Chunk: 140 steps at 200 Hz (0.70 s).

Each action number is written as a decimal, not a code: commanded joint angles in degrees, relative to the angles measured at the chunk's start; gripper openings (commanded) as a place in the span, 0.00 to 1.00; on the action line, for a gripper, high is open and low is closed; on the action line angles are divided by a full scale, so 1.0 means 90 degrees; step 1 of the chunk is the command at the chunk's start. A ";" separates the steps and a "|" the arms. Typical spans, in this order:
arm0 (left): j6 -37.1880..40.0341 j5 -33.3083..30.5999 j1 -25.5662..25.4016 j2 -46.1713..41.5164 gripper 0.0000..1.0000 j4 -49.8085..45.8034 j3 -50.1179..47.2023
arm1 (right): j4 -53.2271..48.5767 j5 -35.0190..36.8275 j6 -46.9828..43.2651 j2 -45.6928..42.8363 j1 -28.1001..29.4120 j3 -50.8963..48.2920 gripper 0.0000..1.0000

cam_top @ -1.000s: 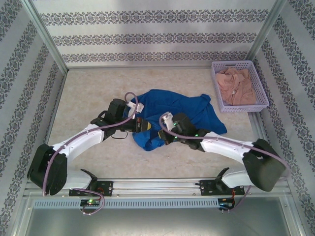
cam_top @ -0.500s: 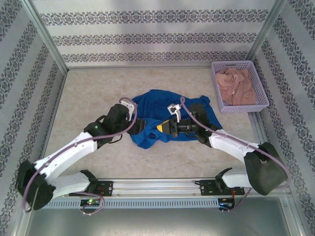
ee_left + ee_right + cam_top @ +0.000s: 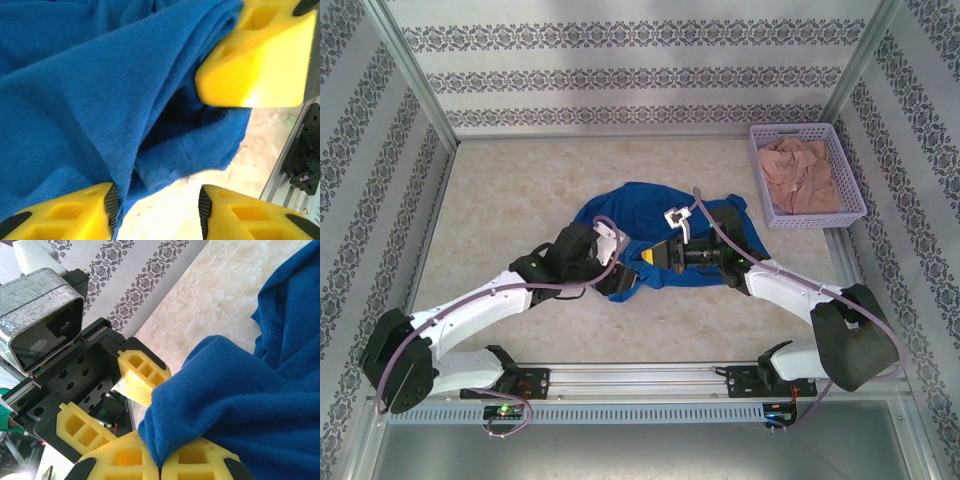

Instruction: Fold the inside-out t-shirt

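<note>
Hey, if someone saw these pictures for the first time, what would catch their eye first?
The bright blue t-shirt, bunched mid-table, stands out first. At its near edge the right end effector is shut on a fold of it, facing the left end effector, which stands open with cloth hanging by one finger. A lilac basket holding a pinkish garment sits at the far right.

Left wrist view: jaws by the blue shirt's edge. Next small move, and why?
Probably ease the left gripper forward and close it on the hanging edge of the royal-blue cotton t-shirt: its jaws stand apart with the cloth beside one, unpinched, while the right gripper is shut on a bunch of the same shirt.
</note>
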 commanded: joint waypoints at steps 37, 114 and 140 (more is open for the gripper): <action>0.0286 0.0662 -0.0054 0.0527 0.18 0.0542 0.0543 | -0.0380 -0.0003 -0.0332 -0.0088 -0.0077 0.0169 0.00; -0.0489 0.1080 -0.0049 0.0011 0.00 0.0387 0.0757 | -0.3820 0.3371 -0.1512 -0.0572 0.0221 0.1235 0.38; -0.1347 0.0190 -0.0068 0.0272 0.00 -0.0171 0.1230 | -0.4244 0.4212 -0.1704 -0.1480 0.0198 0.0882 0.48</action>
